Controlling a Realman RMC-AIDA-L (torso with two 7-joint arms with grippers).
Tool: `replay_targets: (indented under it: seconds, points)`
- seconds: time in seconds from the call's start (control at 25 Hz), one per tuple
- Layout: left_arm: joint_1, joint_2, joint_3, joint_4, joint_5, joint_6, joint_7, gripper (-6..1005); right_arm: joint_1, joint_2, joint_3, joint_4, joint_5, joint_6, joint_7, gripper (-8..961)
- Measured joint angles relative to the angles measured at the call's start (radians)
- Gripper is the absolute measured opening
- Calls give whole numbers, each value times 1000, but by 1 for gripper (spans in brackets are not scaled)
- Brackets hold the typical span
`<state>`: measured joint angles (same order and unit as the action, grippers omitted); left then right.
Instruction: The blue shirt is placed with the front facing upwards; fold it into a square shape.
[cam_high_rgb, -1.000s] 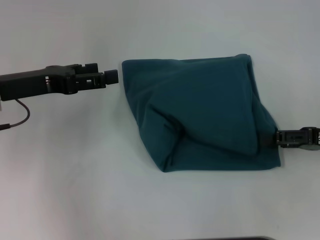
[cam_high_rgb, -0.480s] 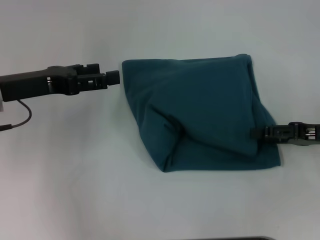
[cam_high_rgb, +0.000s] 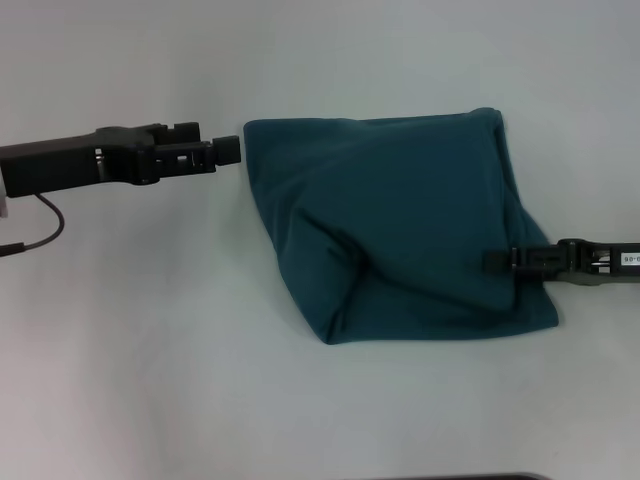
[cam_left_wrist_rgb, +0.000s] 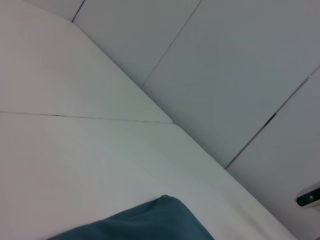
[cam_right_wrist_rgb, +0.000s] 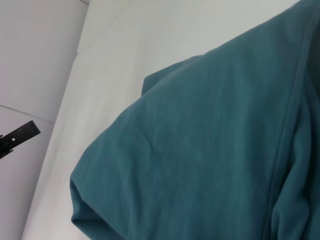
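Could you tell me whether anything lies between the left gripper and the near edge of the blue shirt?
Nothing visible does. The left gripper sits just off the far left corner of the blue shirt, with only bare white table between them. The right gripper already reaches over the shirt's right side.

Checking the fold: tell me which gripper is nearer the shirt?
Right. The right gripper reaches over the blue shirt at its right edge; the left gripper sits just off its far left corner.

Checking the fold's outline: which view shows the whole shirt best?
The head view: the whole folded shirt lies there, lopsided. The left wrist view catches only one corner; the right wrist view only nearby folds.
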<state>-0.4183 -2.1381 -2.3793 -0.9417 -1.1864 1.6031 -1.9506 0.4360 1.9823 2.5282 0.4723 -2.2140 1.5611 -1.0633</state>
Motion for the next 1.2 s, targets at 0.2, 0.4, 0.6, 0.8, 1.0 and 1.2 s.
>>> replay_targets:
  seconds: [0.2,0.4,0.6,0.8,1.0,1.2]
  points:
    - [-1,0,0,0,1,-1,0,966,0,0,2,-1,1,16,4,677]
    - [-1,0,0,4,2,-3,1,966,-22,-15,9,5,1,70,7,677]
    - [-5,0,0,14,-1,-9,1,965,-37,-24,32,9,2,99,2,677]
    - [-14,0,0,14,-1,-10,0,965,-27,-16,18,-1,-4,62,-1,676]
    - [-17,0,0,14,-1,-10,0,965,-23,-5,8,-3,-5,28,-1,669]
    - [-18,0,0,14,0,-14,1,965,-18,5,9,-5,-4,10,-7,661]
